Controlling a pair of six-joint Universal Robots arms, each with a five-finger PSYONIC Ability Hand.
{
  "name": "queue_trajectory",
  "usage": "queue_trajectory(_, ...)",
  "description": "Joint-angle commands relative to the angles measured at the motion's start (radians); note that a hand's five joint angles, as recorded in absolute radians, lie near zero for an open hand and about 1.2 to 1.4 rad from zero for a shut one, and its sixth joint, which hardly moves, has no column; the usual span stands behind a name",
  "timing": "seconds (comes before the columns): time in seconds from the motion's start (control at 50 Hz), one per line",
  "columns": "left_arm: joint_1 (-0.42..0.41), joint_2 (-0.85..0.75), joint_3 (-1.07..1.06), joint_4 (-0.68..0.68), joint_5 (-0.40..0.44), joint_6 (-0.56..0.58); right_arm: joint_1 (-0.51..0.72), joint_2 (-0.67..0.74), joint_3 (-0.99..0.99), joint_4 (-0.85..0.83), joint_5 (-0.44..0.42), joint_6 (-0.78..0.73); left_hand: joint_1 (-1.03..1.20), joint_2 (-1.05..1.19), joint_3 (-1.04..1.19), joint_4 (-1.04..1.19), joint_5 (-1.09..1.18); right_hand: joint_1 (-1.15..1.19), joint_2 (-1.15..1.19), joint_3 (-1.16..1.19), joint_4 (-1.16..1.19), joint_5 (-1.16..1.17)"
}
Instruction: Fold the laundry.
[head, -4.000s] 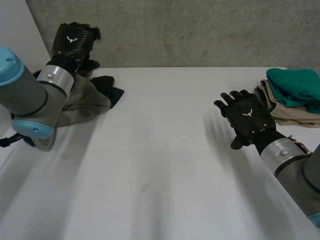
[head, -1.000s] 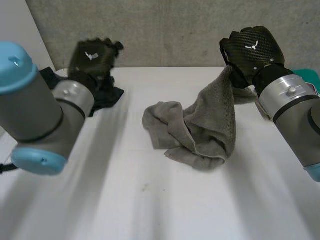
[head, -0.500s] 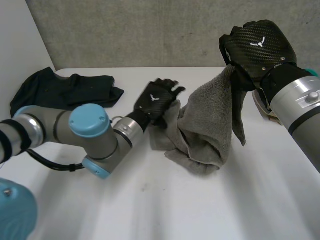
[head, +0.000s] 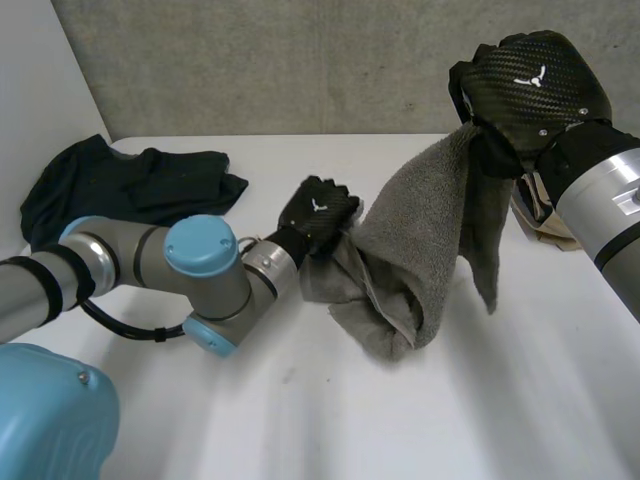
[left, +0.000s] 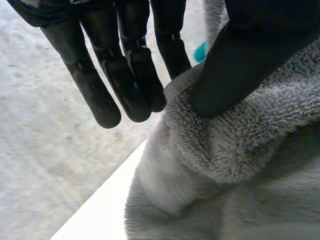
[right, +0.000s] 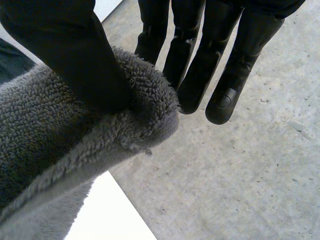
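Okay, right hand (head: 528, 88) is raised above the far right part of the white table (head: 300, 420), back of the hand to the head camera. It grips the top edge of the grey towel (head: 425, 235). Right wrist view confirms it: the thumb (right: 65, 55) presses down on the towel (right: 75, 150) edge with the straight fingers (right: 200, 55) behind it, so a pinch and not a full wrap.

The towel hangs from that hand in a long drape. Its lower end is bunched on the table near the middle, and one flap dangles free below the right hand.

Left hand (head: 318, 215) is low, at the towel's near-left edge just above the table, with the left arm reaching in across the table. In the left wrist view the thumb (left: 240, 65) bears on a folded towel (left: 235, 165) rim, and the fingers (left: 125, 65) run straight along the far side of that rim. That is a pinch on the towel edge too. So both hands hold the same towel, right high and left low.

A dark garment (head: 120, 185) lies crumpled at the far left of the table, well apart from the towel. A bit of beige cloth (head: 532, 214) shows behind the right forearm at the table's far right. A small teal patch (left: 200, 51) shows past the left fingers. A grey concrete wall (head: 300, 60) is behind the table.
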Motion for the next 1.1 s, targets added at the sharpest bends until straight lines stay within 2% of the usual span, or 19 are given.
queue_trajectory(0.02, 0.003, 0.15, -0.121, -0.055, -0.14, 0.072, -0.04, 0.012, -0.029, -0.002, 0.001, -0.003, 0.265, 0.203, 0.209, 0.2, 0.25, 0.412, 0.223, 0.211, 0.209, 0.255)
queue_trajectory(0.12, 0.002, 0.375, -0.305, -0.172, -0.236, 0.08, -0.093, 0.076, -0.095, -0.004, 0.001, 0.0, 0.265, 0.203, 0.209, 0.2, 0.25, 0.412, 0.223, 0.211, 0.209, 0.255)
queue_trajectory(0.18, -0.006, 0.507, -0.417, -0.241, -0.27, 0.07, -0.099, 0.173, -0.177, -0.002, 0.01, -0.002, 0.265, 0.203, 0.209, 0.2, 0.25, 0.412, 0.223, 0.211, 0.209, 0.255)
queue_trajectory(0.24, -0.013, 0.599, -0.503, -0.271, -0.276, 0.052, -0.103, 0.261, -0.268, -0.004, 0.015, -0.003, 0.265, 0.203, 0.209, 0.2, 0.25, 0.412, 0.223, 0.211, 0.209, 0.255)
queue_trajectory(0.34, -0.076, 0.791, -0.675, -0.279, -0.273, -0.028, -0.093, 0.406, -0.398, -0.016, 0.013, -0.008, 0.265, 0.203, 0.209, 0.2, 0.25, 0.412, 0.223, 0.211, 0.209, 0.255)
queue_trajectory(0.44, -0.133, 0.853, -0.738, -0.28, -0.28, -0.071, -0.09, 0.538, -0.495, -0.077, 0.004, -0.011, 0.265, 0.203, 0.209, 0.2, 0.25, 0.412, 0.223, 0.211, 0.209, 0.255)
queue_trajectory(0.5, -0.164, 0.856, -0.744, -0.28, -0.281, -0.074, -0.071, 0.614, -0.507, -0.185, -0.016, -0.005, 0.265, 0.203, 0.209, 0.2, 0.25, 0.412, 0.223, 0.211, 0.209, 0.255)
queue_trajectory(0.6, -0.171, 0.844, -0.734, -0.277, -0.29, -0.072, 0.033, 0.737, -0.504, -0.314, -0.105, 0.0, 0.265, 0.203, 0.209, 0.2, 0.25, 0.412, 0.223, 0.211, 0.209, 0.255)
queue_trajectory(0.62, -0.171, 0.839, -0.729, -0.277, -0.298, -0.072, 0.041, 0.751, -0.504, -0.314, -0.119, 0.0, 0.265, 0.203, 0.209, 0.2, 0.25, 0.323, 0.134, 0.122, 0.12, 0.166)
queue_trajectory(0.64, -0.17, 0.833, -0.721, -0.277, -0.312, -0.072, 0.047, 0.763, -0.504, -0.311, -0.131, 0.001, 0.265, 0.203, 0.209, 0.2, 0.25, 0.051, -0.137, -0.149, -0.151, -0.105)
queue_trajectory(0.66, -0.168, 0.83, -0.717, -0.277, -0.321, -0.071, 0.053, 0.774, -0.504, -0.305, -0.142, 0.003, 0.265, 0.203, 0.209, 0.2, 0.25, -0.28, -0.468, -0.481, -0.482, -0.436)
queue_trajectory(0.68, -0.168, 0.83, -0.711, -0.277, -0.332, -0.069, 0.059, 0.783, -0.5, -0.286, -0.152, 0.008, 0.265, 0.203, 0.209, 0.2, 0.25, -0.81, -0.999, -1.011, -1.012, -0.966)
queue_trajectory(0.78, -0.168, 0.836, -0.682, -0.274, -0.375, -0.063, 0.05, 0.742, -0.486, -0.21, -0.119, 0.061, 0.265, 0.203, 0.209, 0.2, 0.25, -0.81, -0.999, -1.011, -1.012, -0.966)
queue_trajectory(0.88, -0.162, 0.842, -0.625, -0.274, -0.379, -0.06, 0.036, 0.58, -0.446, -0.095, 0.025, 0.164, 0.265, 0.203, 0.209, 0.2, 0.25, -0.81, -0.999, -1.011, -1.012, -0.966)
queue_trajectory(0.92, -0.153, 0.842, -0.611, -0.276, -0.381, -0.058, -0.006, 0.499, -0.409, -0.029, 0.076, 0.202, 0.265, 0.203, 0.209, 0.2, 0.25, -0.81, -0.999, -1.011, -1.012, -0.966)
queue_trajectory(1.0, -0.13, 0.842, -0.576, -0.277, -0.379, -0.058, -0.094, 0.406, -0.321, 0.114, 0.087, 0.25, 0.265, 0.203, 0.209, 0.2, 0.25, -0.81, -0.999, -1.011, -1.012, -0.966)
queue_trajectory(1.1, -0.128, 0.837, -0.537, -0.277, -0.381, -0.06, -0.14, 0.34, -0.193, 0.286, 0.081, 0.331, 0.265, 0.203, 0.209, 0.2, 0.25, -0.81, -0.999, -1.011, -1.012, -0.966)
